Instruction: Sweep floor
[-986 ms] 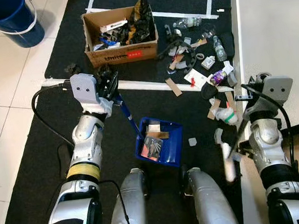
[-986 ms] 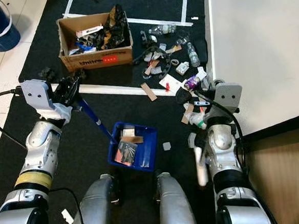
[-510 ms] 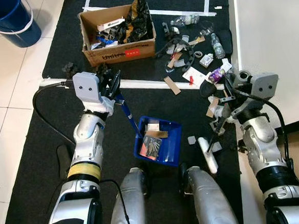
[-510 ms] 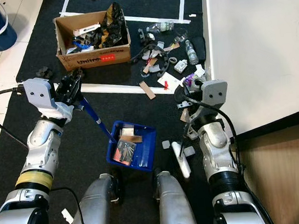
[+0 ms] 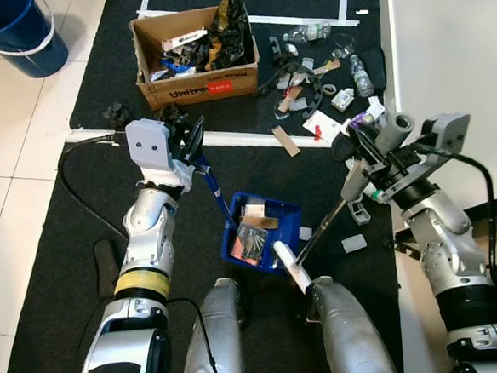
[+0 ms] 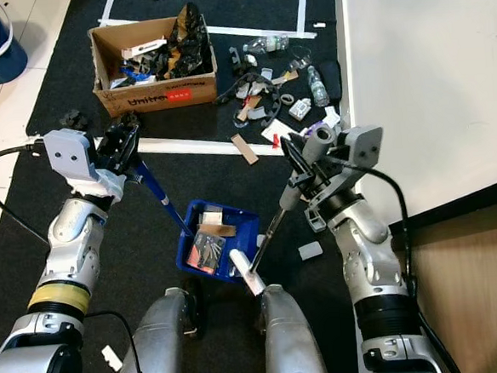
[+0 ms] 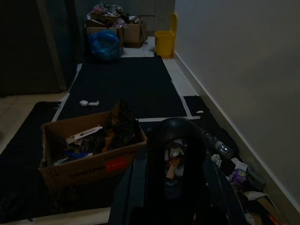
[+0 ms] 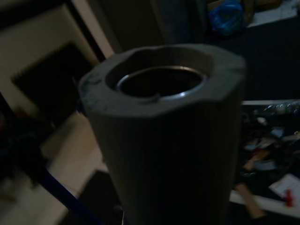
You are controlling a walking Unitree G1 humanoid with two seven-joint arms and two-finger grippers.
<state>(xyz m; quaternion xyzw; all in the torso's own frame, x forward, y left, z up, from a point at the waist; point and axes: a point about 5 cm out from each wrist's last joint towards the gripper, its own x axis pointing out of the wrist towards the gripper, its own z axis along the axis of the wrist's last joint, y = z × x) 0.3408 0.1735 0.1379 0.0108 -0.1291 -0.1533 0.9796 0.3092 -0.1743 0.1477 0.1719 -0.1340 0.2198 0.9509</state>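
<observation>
Blue dustpan (image 5: 269, 236) glossy plastic; mat (image 5: 57, 251) matt black; box (image 5: 197, 66) cardboard.

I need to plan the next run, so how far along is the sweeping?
Some scraps already lie in the blue dustpan, held by its handle in the left gripper. The right gripper holds the broom, its white head at the pan's edge. The litter pile by the wall and two pieces nearby remain.

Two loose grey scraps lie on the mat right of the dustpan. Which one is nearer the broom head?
The small scrap beside the blue dustpan is nearer the white broom head. The bigger scrap lies farther right, beyond the broom handle.
</observation>
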